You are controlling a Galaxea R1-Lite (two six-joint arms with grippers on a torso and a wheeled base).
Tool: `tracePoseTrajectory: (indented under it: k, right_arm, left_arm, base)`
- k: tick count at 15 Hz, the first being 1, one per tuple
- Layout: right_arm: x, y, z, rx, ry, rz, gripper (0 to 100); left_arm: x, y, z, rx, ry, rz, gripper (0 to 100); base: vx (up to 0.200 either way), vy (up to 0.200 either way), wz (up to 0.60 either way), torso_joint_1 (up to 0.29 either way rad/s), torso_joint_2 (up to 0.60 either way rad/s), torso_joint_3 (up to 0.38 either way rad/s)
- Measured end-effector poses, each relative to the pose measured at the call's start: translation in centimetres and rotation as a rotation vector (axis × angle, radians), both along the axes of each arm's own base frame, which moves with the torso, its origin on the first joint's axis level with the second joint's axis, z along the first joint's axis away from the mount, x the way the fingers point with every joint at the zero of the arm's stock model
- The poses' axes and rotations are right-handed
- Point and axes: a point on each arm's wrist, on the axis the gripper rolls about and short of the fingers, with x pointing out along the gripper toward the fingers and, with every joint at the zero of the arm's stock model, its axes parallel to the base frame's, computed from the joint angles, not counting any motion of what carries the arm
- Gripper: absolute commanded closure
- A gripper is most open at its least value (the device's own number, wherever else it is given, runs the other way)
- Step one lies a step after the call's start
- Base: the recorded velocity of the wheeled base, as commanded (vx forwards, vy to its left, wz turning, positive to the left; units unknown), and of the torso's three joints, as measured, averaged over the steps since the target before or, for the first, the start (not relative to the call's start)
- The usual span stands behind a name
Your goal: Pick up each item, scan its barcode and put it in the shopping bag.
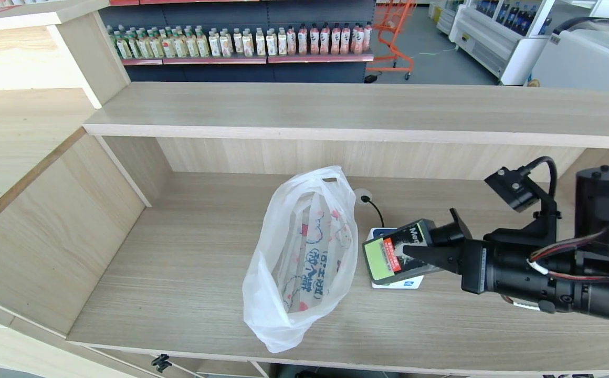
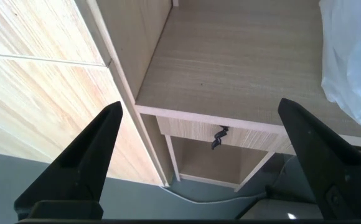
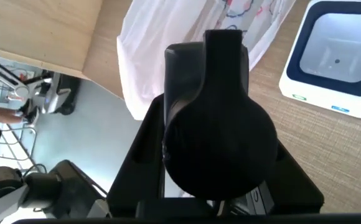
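Box (image 1: 395,253), dark with a green-and-red printed label (white lettering along one side), sits clamped in the right gripper (image 1: 430,242) just above the scanner (image 1: 400,284), beside the bag (image 1: 283,294). Left gripper (image 2: 200,115) hangs spread wide, holding nothing.

Right arm slanted downward, right pincer (image 1: 430,239) clamped on a boxed item (image 1: 388,255); left pincer (image 2: 200,107) angled downward, fingers (image 2: 87,162) spread wide.
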Motion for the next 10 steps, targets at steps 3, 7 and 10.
tracePoseTrajectory:
  k: [3, 7, 10]
  right_arm:
    - [3.3, 1.9, -0.8, -0.034, 0.022, -0.038, 100]
    - [6.6, 5.0, -3.1, -0.116, 0.031, 0.006, 100]
    - [8.0, 6.6, -5.4, -0.182, -0.005, 0.056, 100]
  left_arm:
    - [0.0, 0.0, 0.0, 0.000, 0.000, 0.000, 0]
    - [0.0, 0.0, 0.0, 0.000, 0.001, 0.000, 0]
    - [0.0, 0.0, 0.0, 0.000, 0.000, 0.000, 0]
  base:
    - [0.000, 0.000, 0.00, 0.000, 0.00, 0.000]
    - [0.000, 0.000, 0.00, 0.000, 0.00, 0.000]
    - [0.000, 0.000, 0.00, 0.000, 0.00, 0.000]
